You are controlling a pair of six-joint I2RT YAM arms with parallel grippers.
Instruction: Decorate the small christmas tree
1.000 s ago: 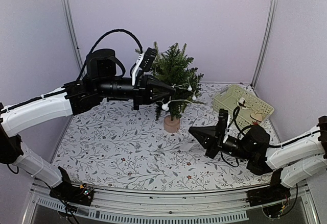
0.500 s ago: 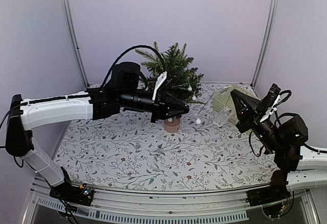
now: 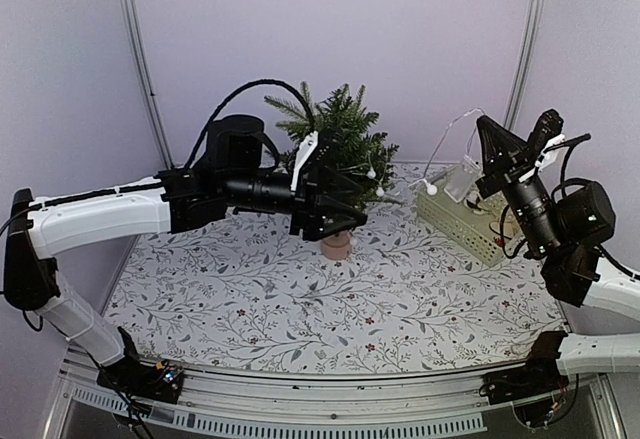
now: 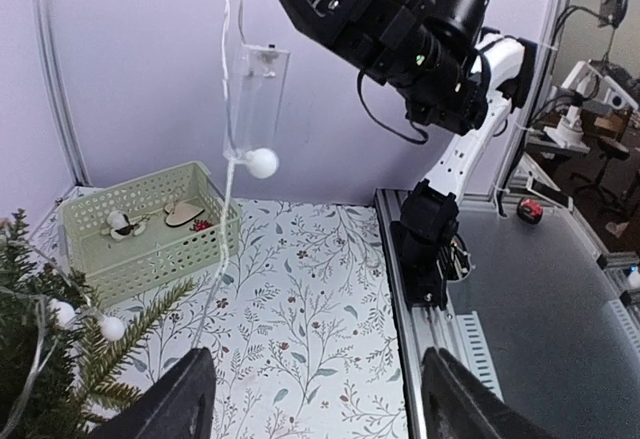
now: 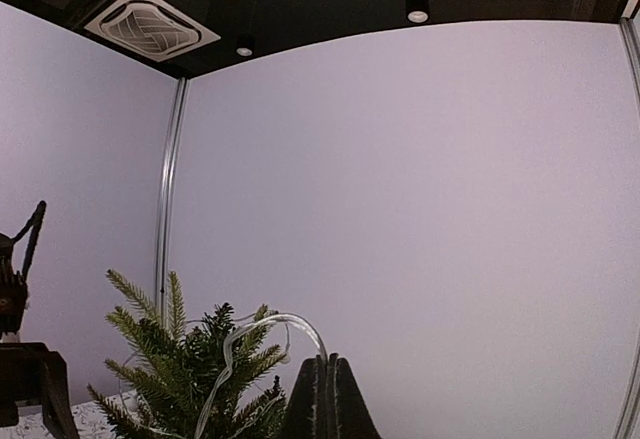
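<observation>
The small christmas tree [image 3: 342,137] stands on its tan base at the back middle of the table, with white bulbs of a light string [image 3: 371,172] on its right branches. My left gripper [image 3: 345,204] hovers just in front of the tree, open and empty. My right gripper [image 3: 483,124] is raised high at the right, shut on the string's clear wire [image 5: 262,323]. A clear battery box [image 3: 460,179] and a white bulb [image 3: 432,188] hang below it. In the left wrist view the box [image 4: 255,99] dangles above the basket [image 4: 150,249]. The tree [image 5: 190,374] shows low left in the right wrist view.
A pale green basket [image 3: 470,227] sits at the back right with a wooden heart [image 4: 184,214] and other small ornaments inside. Metal frame posts [image 3: 137,49] stand at the back corners. The table carries a floral cloth [image 3: 260,289].
My left gripper has opened and let go of the light string beside the tree. My right arm has swung up and to the right, lifting the wire with its battery box.
</observation>
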